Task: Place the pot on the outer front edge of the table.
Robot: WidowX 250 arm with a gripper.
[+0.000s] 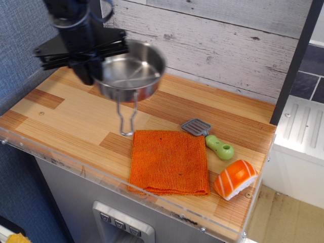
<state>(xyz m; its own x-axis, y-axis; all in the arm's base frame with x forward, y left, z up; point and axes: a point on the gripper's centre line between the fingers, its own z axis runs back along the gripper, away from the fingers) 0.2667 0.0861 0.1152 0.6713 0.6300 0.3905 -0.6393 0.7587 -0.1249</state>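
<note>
The pot is a small shiny steel pan held in the air above the back left of the table. Its wire loop handle hangs down toward the wood. My black gripper is shut on the pot's left rim, with the arm rising out of the top of the frame. The fingertips are partly hidden by the pot's wall. The pot hangs to the upper left of the orange cloth.
A grey spatula with a green handle lies right of the cloth. A toy salmon sushi sits near the front right corner. A clear acrylic rim runs along the front edge. A white plank wall stands behind.
</note>
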